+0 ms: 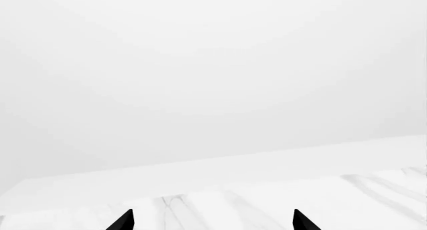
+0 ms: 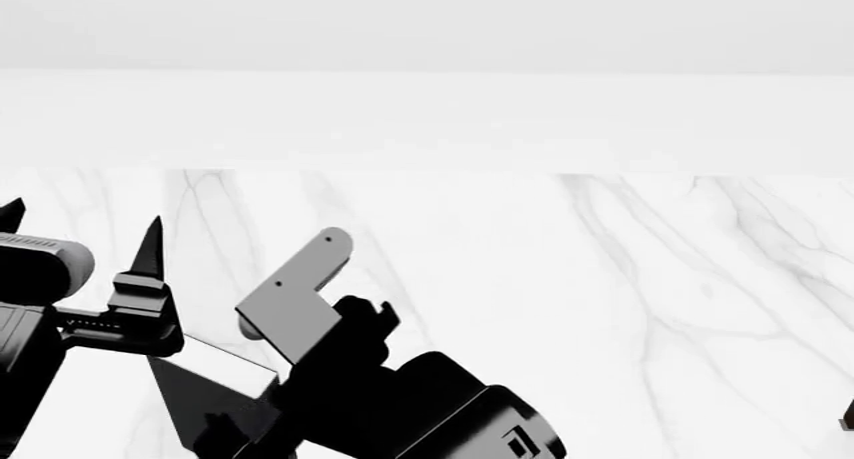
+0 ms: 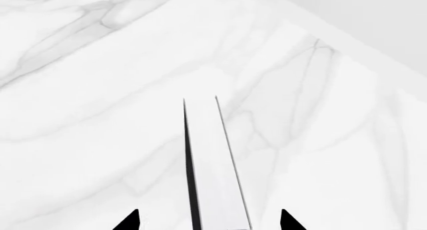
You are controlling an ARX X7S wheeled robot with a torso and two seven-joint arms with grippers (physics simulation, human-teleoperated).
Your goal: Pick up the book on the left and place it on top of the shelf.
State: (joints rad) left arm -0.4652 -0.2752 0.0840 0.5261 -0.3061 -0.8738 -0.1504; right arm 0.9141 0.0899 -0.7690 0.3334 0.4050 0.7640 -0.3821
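Book: the book point(image 3: 217, 180) is seen edge-on in the right wrist view, as a white strip of pages with a thin black cover line down each side. It runs straight away from the camera, between the right fingertips.
Book, head view: a glossy black wedge point(image 2: 200, 399) low over the near-left part of the bench point(image 2: 601, 279). Whether it rests on the marble cannot be told.
Left end effector: the left end effector point(image 1: 213, 221) has its two black tips spread wide. Nothing is between them, only white veined marble in front. In the head view it sits by the bench's left edge point(image 2: 80, 229).
Right end effector: the right end effector point(image 3: 210, 221) has its tips spread to either side of the book. Bare marble shows between each tip and the covers, so neither visible tip touches it.
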